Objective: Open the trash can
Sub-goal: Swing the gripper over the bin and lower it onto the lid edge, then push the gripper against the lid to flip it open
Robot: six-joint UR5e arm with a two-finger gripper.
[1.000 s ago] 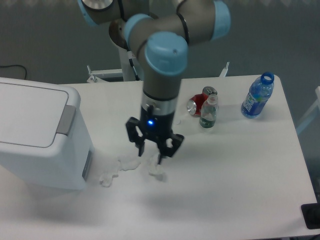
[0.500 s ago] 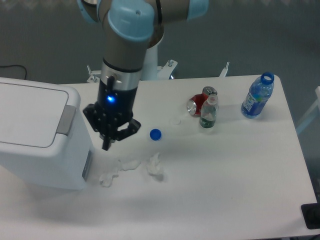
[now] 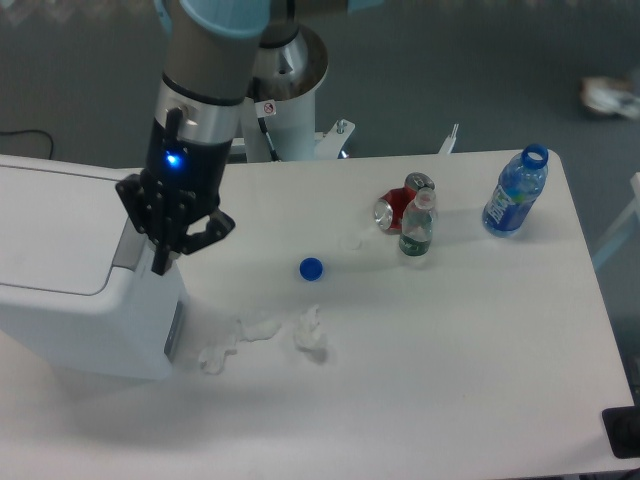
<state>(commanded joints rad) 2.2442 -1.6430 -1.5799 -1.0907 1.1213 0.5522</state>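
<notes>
The trash can (image 3: 70, 310) is a large white bin at the table's left edge, and its flat lid (image 3: 50, 225) is down. A sliver of the grey push tab (image 3: 121, 252) shows at the lid's right end; my gripper covers the rest. My gripper (image 3: 159, 264) hangs over that right end, fingers together and pointing down at the tab. It looks shut with nothing in it. Whether the fingertips touch the tab I cannot tell.
A blue bottle cap (image 3: 311, 268) lies mid-table, with crumpled white tissue (image 3: 309, 335) in front of it. A red can (image 3: 393, 209) lies and a small green bottle (image 3: 416, 228) stands further right. An open blue bottle (image 3: 515, 192) is near the far right corner.
My arm swung left from above the tissue to the trash can's right end. The fingers went from spread to together. The blue cap, hidden behind the arm before, now shows.
</notes>
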